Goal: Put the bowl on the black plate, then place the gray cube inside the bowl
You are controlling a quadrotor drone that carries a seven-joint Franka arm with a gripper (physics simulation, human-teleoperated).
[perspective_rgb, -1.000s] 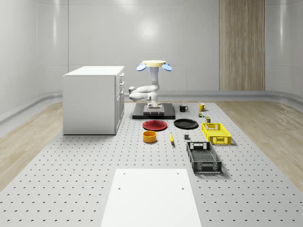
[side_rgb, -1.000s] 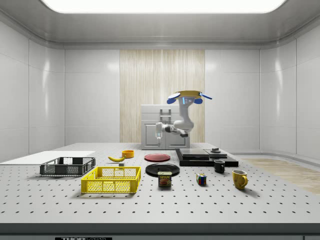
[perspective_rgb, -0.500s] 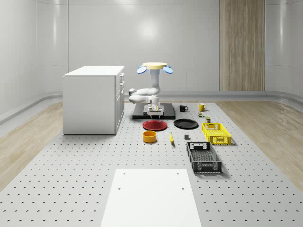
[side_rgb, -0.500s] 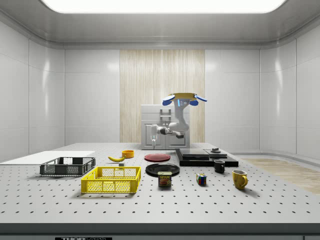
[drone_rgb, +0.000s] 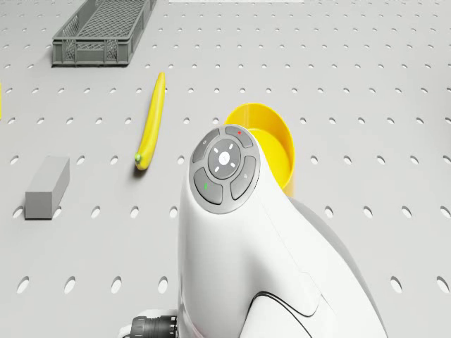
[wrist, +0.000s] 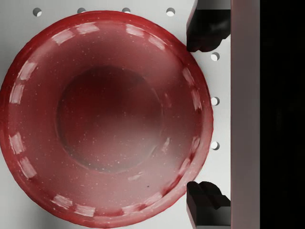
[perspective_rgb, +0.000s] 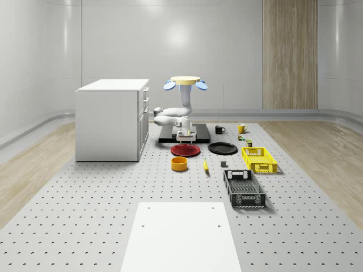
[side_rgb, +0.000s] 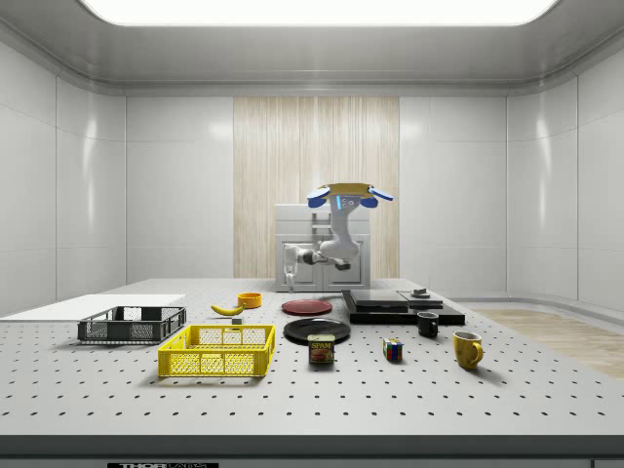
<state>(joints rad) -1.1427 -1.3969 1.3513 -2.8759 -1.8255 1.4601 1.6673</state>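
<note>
Since a second ago, the drone [perspective_rgb: 185, 83] has drifted off the black slab [perspective_rgb: 199, 134] toward the red plate [perspective_rgb: 185, 150], and the arm has swung the gripper [perspective_rgb: 184, 136] forward and lower with it. The drone hovers in the air above the near edge of the slab, beside the white cabinet [perspective_rgb: 112, 119] in the whole-scene view. The gripper hangs pointing down above the near rim of the red plate, short of touching it. In the wrist view the two black fingertips [wrist: 208, 29] stand wide apart, with nothing between them but the plate's [wrist: 102, 114] rim and the perforated table [wrist: 217, 76].

The yellow bowl [perspective_rgb: 179, 164] rests on the table nearer the whole-scene camera than the red plate, with the banana [perspective_rgb: 205, 165] just to its right. In the drone view the bowl [drone_rgb: 271, 137] shows partly behind the arm's white wrist, the banana [drone_rgb: 151, 120] beside it and the gray cube [drone_rgb: 47, 186] farther out. The black plate [perspective_rgb: 222, 148] lies bare to the right of the red one. Black crate [perspective_rgb: 244, 188] and yellow crate [perspective_rgb: 259, 159] sit well apart from the gripper.
</note>
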